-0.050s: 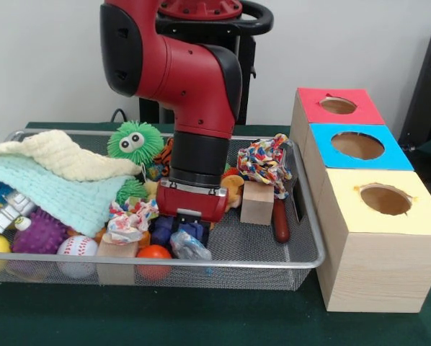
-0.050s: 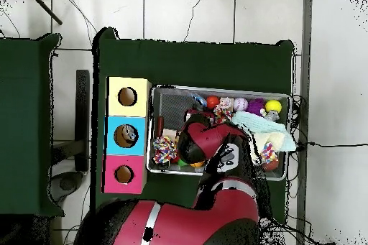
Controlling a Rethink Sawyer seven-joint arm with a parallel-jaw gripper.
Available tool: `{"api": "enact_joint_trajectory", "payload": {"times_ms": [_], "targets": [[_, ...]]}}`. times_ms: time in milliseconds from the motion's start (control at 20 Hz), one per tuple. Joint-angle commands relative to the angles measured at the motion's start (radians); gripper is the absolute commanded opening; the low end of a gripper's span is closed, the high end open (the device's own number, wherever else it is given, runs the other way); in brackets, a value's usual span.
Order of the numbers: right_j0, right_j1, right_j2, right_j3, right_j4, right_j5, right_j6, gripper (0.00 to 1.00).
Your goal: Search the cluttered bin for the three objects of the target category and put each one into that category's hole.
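Front view: three holes, one bin; fingers state unclear.

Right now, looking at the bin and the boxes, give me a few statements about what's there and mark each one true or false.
1. The three holed boxes are red, blue and yellow. True.
2. The gripper hangs over the yellow box. False: it is down inside the wire bin, among the toys.
3. A baseball lies beside a purple spiky ball. True.
4. The green fuzzy toy with eyes sits on the blue box. False: it is in the bin.
5. A wooden block lies in the bin. True.
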Motion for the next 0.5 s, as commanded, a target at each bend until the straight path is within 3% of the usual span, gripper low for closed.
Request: {"api": "enact_joint_trajectory", "payload": {"times_ms": [50, 200, 300, 500], "targets": [[-0.012, 0.002, 0.003, 0.032, 0.049, -0.009, 0.098, 0.0], [0.019, -0.12, 0.003, 0.173, 0.058, 0.037, 0.126, 0.0], [0.01, -0.176, 0.024, 0.217, 0.046, 0.068, 0.11, 0.0], [-0.011, -0.185, 0.047, 0.211, 0.026, 0.071, 0.075, 0.0]]}}
